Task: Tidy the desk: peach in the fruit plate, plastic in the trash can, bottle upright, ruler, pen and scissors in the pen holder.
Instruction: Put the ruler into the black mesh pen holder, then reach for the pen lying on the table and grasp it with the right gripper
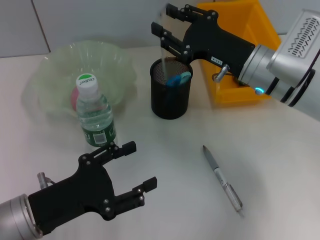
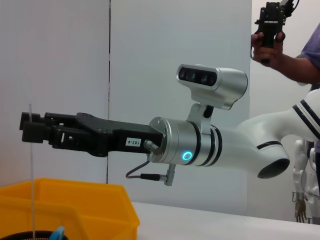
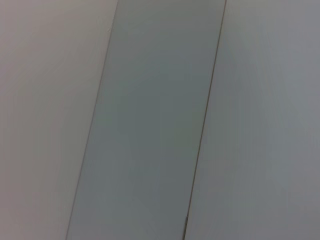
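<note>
**Ruler over pen holder; pen outstanding**

Right pincer (image 1: 161, 20) poised above the pen holder (image 1: 171, 95), pinching the ruler (image 1: 161, 52) by its top end, strip hanging upright with lower end at or just inside the rim. Ruler judged light, stiff, thin and slick: edge grip only, liable to swing or slip; flat release wanted once well inside. Pen holder already containing the scissors (image 1: 178, 79), blue handle showing above the mesh.

Pen (image 1: 223, 179) lying flat on the worktop (image 1: 280, 165), well apart from the holder. Judged light, smooth, prone to roll; hold across the barrel near mid-length advised.

Left pincer (image 1: 135, 167) spread, holding nothing, well above the worktop just beside the bottle (image 1: 95, 112), which stands upright.

Fruit plate (image 1: 117, 62) holding the peach (image 1: 75, 97), partly hidden behind the bottle. Trash can (image 1: 235, 95) behind the right arm; contents not visible.
</note>
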{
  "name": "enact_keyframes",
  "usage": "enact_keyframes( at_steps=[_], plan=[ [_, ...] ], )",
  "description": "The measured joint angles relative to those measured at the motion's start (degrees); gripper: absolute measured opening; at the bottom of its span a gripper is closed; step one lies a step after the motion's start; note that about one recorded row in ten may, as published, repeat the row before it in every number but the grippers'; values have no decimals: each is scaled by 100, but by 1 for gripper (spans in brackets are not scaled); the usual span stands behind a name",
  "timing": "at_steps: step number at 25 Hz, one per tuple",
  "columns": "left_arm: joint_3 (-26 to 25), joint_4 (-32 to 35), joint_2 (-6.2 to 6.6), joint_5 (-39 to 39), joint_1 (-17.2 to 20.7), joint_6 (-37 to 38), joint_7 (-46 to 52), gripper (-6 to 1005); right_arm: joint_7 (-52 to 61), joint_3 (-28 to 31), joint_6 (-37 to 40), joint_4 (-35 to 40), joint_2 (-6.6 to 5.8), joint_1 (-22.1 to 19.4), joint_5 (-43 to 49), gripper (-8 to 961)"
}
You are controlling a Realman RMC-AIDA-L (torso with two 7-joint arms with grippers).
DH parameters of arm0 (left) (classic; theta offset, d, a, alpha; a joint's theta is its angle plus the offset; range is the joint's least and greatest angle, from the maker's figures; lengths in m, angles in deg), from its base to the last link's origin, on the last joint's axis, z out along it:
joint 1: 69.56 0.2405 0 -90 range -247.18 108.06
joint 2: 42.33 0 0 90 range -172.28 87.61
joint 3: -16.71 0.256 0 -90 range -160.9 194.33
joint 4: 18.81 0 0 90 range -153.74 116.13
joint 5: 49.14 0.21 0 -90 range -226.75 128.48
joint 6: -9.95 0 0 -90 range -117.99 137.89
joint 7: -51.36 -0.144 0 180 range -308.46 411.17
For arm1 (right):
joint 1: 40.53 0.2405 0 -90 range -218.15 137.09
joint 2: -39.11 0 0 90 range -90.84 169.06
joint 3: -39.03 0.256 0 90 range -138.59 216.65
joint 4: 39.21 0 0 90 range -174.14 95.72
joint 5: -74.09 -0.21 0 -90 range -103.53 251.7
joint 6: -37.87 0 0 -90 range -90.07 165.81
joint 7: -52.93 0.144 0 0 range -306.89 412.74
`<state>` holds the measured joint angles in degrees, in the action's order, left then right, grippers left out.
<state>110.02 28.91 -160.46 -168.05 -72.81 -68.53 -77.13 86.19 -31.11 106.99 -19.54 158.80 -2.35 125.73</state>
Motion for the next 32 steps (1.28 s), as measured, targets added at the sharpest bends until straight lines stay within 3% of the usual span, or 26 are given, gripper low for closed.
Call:
enact_keyframes(
  at_steps=[4,13,17,21,23,26,27,29,32],
  plan=[
    [-2,-7,0,0,0,0,-1,784,31,38,45,-13,8,-35,-8,455],
    [-5,-26,0,0,3,0,-1,784,255,85,290,75,-3,-251,-296,619],
    [-10,-28,0,0,16,-1,-1,784,952,148,480,630,-47,-656,-455,667],
    [-31,-29,0,0,33,-1,-1,784,2364,568,484,1452,-71,-1123,-400,667],
    [-31,-29,0,0,33,-1,-1,784,3248,791,474,1748,-155,-1228,-209,667],
    [-43,-28,0,-1,38,-6,-1,784,4583,899,578,2355,-459,-1292,678,667],
    [-83,-26,1,0,52,-31,-1,784,5288,902,722,2879,-658,-1269,1552,667],
    [-97,-25,3,0,53,-48,-1,784,5752,932,1049,3600,-858,-1162,2820,667],
    [-190,-42,8,0,41,-136,-2,785,5851,1074,1569,4372,-971,-993,4094,667]
  ],
)
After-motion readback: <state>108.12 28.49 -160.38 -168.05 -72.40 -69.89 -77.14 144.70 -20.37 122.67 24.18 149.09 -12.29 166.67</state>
